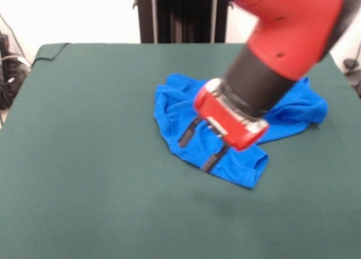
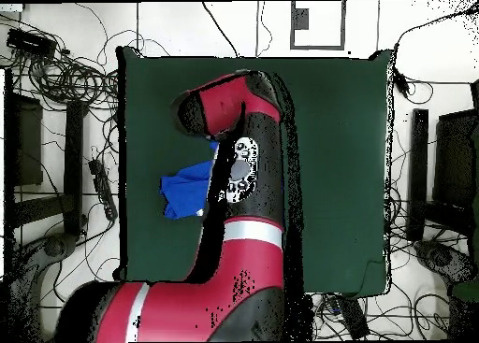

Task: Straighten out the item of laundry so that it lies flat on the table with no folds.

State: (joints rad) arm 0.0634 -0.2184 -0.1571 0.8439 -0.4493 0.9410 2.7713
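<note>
One crumpled T-shirt (image 1: 282, 115) under one open-fingered end effector (image 1: 197, 148).

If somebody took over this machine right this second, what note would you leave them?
Gripper: open, fingers spread, holding nothing, low over the shirt; whether the tips touch cloth I cannot tell.
T-shirt: bunched in a crumpled heap on the green table, partly hidden under the arm in the overhead view.
Done: nothing visible; the shirt is not flat.
Left: grasp an edge, spread it out, remove every fold.

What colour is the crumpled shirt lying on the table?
Bright blue; no print shows. The shirt is clearest in the front view, bunched on the dark green table.
</note>
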